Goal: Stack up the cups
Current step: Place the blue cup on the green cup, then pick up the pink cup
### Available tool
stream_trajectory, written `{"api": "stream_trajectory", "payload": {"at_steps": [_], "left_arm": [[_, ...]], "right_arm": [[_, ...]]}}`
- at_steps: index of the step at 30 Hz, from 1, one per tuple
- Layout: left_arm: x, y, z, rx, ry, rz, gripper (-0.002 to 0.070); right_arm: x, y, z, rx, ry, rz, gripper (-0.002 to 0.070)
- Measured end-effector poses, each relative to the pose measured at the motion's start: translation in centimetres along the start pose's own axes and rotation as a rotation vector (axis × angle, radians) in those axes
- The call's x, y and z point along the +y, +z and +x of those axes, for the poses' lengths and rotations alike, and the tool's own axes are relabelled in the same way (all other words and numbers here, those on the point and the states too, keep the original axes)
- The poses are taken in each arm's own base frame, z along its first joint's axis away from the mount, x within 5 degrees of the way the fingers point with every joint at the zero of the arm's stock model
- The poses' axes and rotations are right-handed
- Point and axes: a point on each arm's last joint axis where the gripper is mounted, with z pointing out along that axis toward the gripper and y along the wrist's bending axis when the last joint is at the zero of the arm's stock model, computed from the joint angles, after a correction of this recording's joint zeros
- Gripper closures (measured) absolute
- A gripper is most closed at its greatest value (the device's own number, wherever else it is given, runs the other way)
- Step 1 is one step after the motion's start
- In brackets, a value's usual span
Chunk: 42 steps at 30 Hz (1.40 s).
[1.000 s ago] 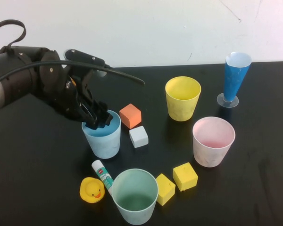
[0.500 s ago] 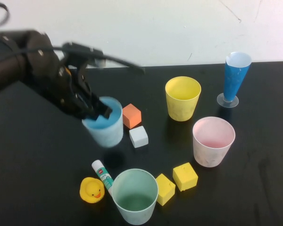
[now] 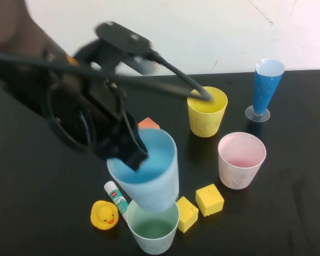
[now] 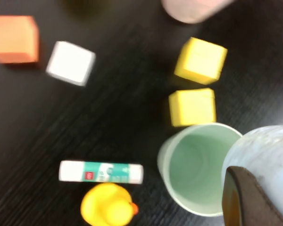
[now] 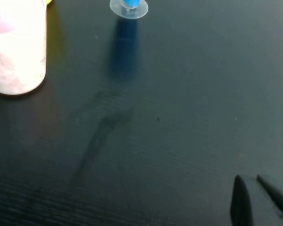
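My left gripper [image 3: 129,152] is shut on the rim of the light blue cup [image 3: 146,176] and holds it in the air, just above and slightly left of the pale green cup [image 3: 152,230] at the front. In the left wrist view the blue cup [image 4: 269,153] hangs beside the open green cup [image 4: 193,165]. The yellow cup [image 3: 207,111] stands at the back and the pink cup [image 3: 241,159] to the right. My right gripper [image 5: 252,193] is shut and empty, low over bare table, out of the high view.
A tall blue cone [image 3: 266,88] on a clear base stands at the back right. Two yellow blocks [image 3: 209,199], a rubber duck [image 3: 104,215] and a glue stick [image 3: 116,197] lie close around the green cup. An orange block [image 3: 148,124] and a white block [image 4: 70,62] lie behind.
My left gripper has lifted the light blue cup off the table and carried it forward and right, from beside the orange block to above the green cup.
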Motion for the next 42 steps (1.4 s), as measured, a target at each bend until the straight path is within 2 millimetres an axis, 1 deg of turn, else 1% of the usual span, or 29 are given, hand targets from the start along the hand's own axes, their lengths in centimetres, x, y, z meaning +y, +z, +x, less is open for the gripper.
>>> {"api": "stream_trajectory", "payload": {"at_steps": [2, 5, 10, 14, 17, 21, 24, 26, 30, 31, 33, 35, 37, 39, 42], "left_arm": [[-1.1, 0.2, 0.0, 0.023, 0.027, -0.009, 0.0656], [-1.6, 1.0, 0.1, 0.064, 0.042, -0.051, 0.0656], [-1.1, 3.6, 0.8, 0.138, 0.036, -0.085, 0.0656], [-0.4, 5.6, 1.1, 0.149, 0.024, -0.117, 0.0656], [-0.1, 6.5, 1.1, 0.128, 0.021, -0.136, 0.0656], [0.2, 7.2, 0.9, 0.127, 0.021, -0.143, 0.0655], [0.3, 7.7, 0.9, 0.141, 0.019, -0.140, 0.0624], [0.4, 8.0, 0.9, 0.150, 0.018, -0.139, 0.0568], [0.4, 8.2, 0.7, 0.139, 0.016, -0.137, 0.0451], [0.3, 8.2, 0.7, 0.135, 0.010, -0.129, 0.0432], [0.2, 8.2, 0.7, 0.129, 0.008, -0.122, 0.0419], [0.2, 8.2, 0.6, 0.119, 0.007, -0.118, 0.0431], [0.1, 7.7, 0.5, 0.091, 0.011, -0.123, 0.0463], [-0.1, 6.6, 0.4, 0.047, 0.017, -0.132, 0.0505], [-0.5, 3.9, 0.1, -0.082, 0.044, -0.173, 0.0592]], "right_arm": [[0.0, 0.0, 0.0, -0.005, 0.000, 0.003, 0.0679], [0.0, 0.0, -0.1, -0.007, 0.000, 0.004, 0.0679], [0.0, 0.0, -0.1, -0.009, 0.003, 0.004, 0.0679], [0.0, 0.0, -0.1, -0.010, 0.004, 0.003, 0.0679], [0.0, 0.0, -0.1, -0.010, 0.006, 0.002, 0.0679], [0.0, 0.0, -0.1, -0.010, 0.006, 0.003, 0.0679], [0.0, 0.0, -0.1, -0.010, 0.006, 0.003, 0.0679], [0.0, 0.0, -0.1, -0.010, 0.006, 0.003, 0.0679], [0.0, 0.0, -0.1, -0.010, 0.000, 0.003, 0.0679], [0.0, 0.0, 0.0, -0.004, -0.011, -0.002, 0.0679], [0.2, 0.0, 0.0, 0.002, -0.039, -0.020, 0.0679], [0.5, 0.0, 0.0, -0.008, -0.070, -0.050, 0.0679], [0.9, -0.1, -0.2, -0.022, -0.095, -0.097, 0.0679], [1.3, -0.4, -0.7, -0.035, -0.144, -0.151, 0.0679], [1.9, -1.5, -2.7, -0.072, -0.204, -0.265, 0.0679]]}}
